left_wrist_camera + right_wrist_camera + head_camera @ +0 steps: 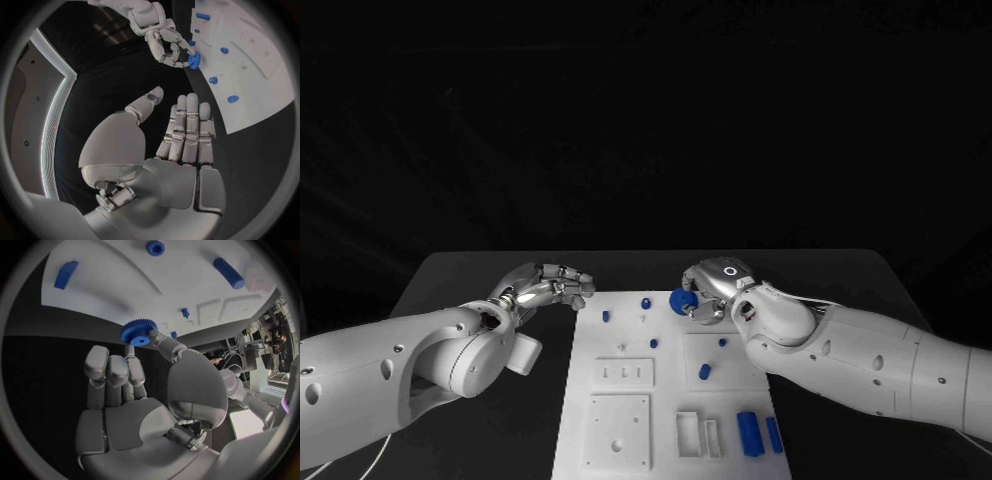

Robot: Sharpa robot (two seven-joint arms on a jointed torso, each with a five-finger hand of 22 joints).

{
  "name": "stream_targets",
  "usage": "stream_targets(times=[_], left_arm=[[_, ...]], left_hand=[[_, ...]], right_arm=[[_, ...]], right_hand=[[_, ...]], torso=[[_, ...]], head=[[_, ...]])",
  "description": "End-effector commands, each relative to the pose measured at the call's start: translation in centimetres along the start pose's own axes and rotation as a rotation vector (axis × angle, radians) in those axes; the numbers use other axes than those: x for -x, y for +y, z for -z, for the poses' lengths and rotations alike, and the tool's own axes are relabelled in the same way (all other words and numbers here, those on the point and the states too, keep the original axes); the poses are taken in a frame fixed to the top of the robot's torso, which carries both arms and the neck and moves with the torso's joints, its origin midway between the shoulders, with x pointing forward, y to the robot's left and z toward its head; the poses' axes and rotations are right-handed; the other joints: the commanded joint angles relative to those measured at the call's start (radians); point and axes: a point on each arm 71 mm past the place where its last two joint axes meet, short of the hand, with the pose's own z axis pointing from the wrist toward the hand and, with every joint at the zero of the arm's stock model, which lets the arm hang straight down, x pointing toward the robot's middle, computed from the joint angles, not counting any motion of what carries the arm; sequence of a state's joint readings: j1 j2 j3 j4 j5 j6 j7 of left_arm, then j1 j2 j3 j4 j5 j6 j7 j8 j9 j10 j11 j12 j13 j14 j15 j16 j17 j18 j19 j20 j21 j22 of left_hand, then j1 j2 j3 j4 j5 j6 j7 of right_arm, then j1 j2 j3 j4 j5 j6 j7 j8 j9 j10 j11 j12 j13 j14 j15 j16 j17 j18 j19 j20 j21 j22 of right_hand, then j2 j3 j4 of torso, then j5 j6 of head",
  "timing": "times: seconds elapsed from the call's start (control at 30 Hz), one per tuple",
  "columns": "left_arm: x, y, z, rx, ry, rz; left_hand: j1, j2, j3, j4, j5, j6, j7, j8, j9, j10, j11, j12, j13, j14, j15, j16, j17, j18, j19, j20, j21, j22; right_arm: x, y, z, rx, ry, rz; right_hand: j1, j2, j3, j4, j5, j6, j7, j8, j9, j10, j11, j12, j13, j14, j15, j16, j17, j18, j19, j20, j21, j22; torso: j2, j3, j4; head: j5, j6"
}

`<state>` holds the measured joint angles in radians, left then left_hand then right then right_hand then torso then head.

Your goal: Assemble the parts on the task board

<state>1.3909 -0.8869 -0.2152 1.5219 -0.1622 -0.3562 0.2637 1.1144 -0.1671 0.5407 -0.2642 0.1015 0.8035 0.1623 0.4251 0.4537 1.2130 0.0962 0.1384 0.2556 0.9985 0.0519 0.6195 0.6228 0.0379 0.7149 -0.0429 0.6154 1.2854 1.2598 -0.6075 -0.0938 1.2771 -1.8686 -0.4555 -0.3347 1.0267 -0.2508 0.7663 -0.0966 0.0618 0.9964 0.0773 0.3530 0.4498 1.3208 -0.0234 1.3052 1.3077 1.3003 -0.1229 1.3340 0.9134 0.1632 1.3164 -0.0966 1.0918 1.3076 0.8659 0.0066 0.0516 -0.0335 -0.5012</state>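
Gear [139,332] between right hand [134,390] fingers [128,367]

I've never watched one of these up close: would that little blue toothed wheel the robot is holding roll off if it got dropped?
Quite possibly. The blue gear is round, so landing on edge it might roll; flat, it would likely stay. It looks rigid and light, and the right hand holds it with fingertips alone. Its teeth probably aid grip.
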Motion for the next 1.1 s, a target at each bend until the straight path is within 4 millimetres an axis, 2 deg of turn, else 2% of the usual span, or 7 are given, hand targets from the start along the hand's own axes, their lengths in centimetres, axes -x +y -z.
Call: stream_targets(times=[0.03,0.27,0.57,0.77,0.83,1.03,1.1], left_arm=[[-0.1,-0.2,0.0,-0.010,0.007,-0.002],[-0.2,-0.2,0.0,-0.010,0.009,-0.002],[-0.4,-0.2,-0.2,-0.012,0.013,-0.002],[-0.4,-0.2,-0.3,-0.011,0.013,-0.003],[-0.5,-0.2,-0.3,-0.011,0.014,-0.003],[-0.9,-0.3,-0.5,-0.014,0.023,-0.001],[-0.9,-0.3,-0.5,-0.014,0.023,-0.002]], left_hand=[[0.004,0.007,0.005,0.001,0.004,0.002,0.006,-0.004,0.000,-0.003,0.003,-0.005,0.001,0.008,-0.001,-0.003,-0.001,-0.008,-0.002,-0.005,0.004,-0.001],[0.004,0.007,0.005,0.001,0.005,0.002,0.006,-0.004,0.001,-0.003,0.003,-0.005,0.001,0.008,-0.001,-0.003,-0.001,-0.008,-0.002,-0.005,0.004,-0.001],[0.004,0.007,0.005,0.002,0.005,0.003,0.006,-0.004,0.001,-0.003,0.003,-0.005,0.002,0.008,-0.001,-0.003,-0.001,-0.008,-0.002,-0.005,0.004,-0.001],[0.003,0.007,0.005,0.002,0.005,0.002,0.006,-0.004,0.001,-0.003,0.003,-0.005,0.002,0.008,-0.001,-0.003,-0.001,-0.008,-0.002,-0.005,0.004,-0.001],[0.003,0.007,0.005,0.002,0.005,0.002,0.006,-0.004,0.001,-0.003,0.003,-0.005,0.002,0.008,-0.001,-0.003,-0.001,-0.008,-0.002,-0.005,0.004,-0.001],[0.003,0.007,0.005,0.002,0.005,0.002,0.006,-0.004,0.001,-0.003,0.003,-0.005,0.002,0.008,-0.001,-0.003,-0.001,-0.008,-0.002,-0.005,0.004,-0.001],[0.003,0.008,0.005,0.002,0.005,0.002,0.006,-0.004,0.001,-0.003,0.003,-0.005,0.002,0.008,-0.001,-0.003,-0.001,-0.008,-0.002,-0.005,0.004,-0.001]], right_arm=[[0.5,1.1,-0.1,0.032,-0.061,0.035],[0.6,3.6,-0.7,0.090,-0.084,0.037],[-0.7,5.4,-1.1,0.119,-0.065,0.052],[-1.1,6.1,-1.5,0.118,-0.058,0.053],[-1.2,6.2,-1.6,0.119,-0.055,0.055],[-1.7,6.3,-2.0,0.115,-0.040,0.064],[-1.9,6.4,-2.0,0.115,-0.035,0.066]], right_hand=[[0.001,-0.009,0.007,0.001,-0.004,0.043,0.008,0.005,0.017,0.007,-0.002,0.004,0.062,0.002,-0.007,-0.003,0.002,0.099,0.006,0.001,0.004,0.015],[0.003,-0.014,0.012,0.003,-0.005,0.044,0.008,0.005,0.018,0.007,-0.002,0.003,0.061,0.002,-0.008,-0.004,0.002,0.099,0.007,0.001,0.004,0.015],[0.002,-0.022,0.016,0.006,-0.005,0.045,0.008,0.004,0.018,0.007,-0.002,0.002,0.059,0.002,-0.008,-0.005,0.003,0.099,0.008,0.001,0.005,0.015],[0.003,-0.022,0.016,0.006,-0.005,0.045,0.008,0.004,0.018,0.008,-0.002,0.003,0.060,0.003,-0.008,-0.005,0.003,0.099,0.008,0.001,0.005,0.015],[0.003,-0.022,0.017,0.007,-0.005,0.045,0.008,0.003,0.018,0.008,-0.002,0.003,0.060,0.003,-0.008,-0.005,0.003,0.099,0.008,0.001,0.005,0.015],[0.001,-0.024,0.017,0.008,-0.005,0.044,0.008,0.003,0.018,0.007,-0.002,0.002,0.059,0.003,-0.008,-0.005,0.003,0.099,0.008,0.001,0.006,0.015],[0.001,-0.025,0.017,0.008,-0.006,0.044,0.008,0.002,0.018,0.007,-0.002,0.002,0.058,0.003,-0.008,-0.005,0.003,0.099,0.008,0.001,0.006,0.015]], torso=[[0.001,-0.0002,0.0016],[0.001,-0.0010,0.0017],[0.001,-0.0017,0.0064],[0.001,-0.0025,0.0035],[0.000,-0.0015,0.0009],[0.002,-0.0021,0.0049],[0.002,-0.0008,0.0037]], head=[[0.001,0.002],[0.011,0.005],[0.018,0.005],[0.023,0.004],[0.027,0.003],[0.021,0.003],[0.022,0.001]])
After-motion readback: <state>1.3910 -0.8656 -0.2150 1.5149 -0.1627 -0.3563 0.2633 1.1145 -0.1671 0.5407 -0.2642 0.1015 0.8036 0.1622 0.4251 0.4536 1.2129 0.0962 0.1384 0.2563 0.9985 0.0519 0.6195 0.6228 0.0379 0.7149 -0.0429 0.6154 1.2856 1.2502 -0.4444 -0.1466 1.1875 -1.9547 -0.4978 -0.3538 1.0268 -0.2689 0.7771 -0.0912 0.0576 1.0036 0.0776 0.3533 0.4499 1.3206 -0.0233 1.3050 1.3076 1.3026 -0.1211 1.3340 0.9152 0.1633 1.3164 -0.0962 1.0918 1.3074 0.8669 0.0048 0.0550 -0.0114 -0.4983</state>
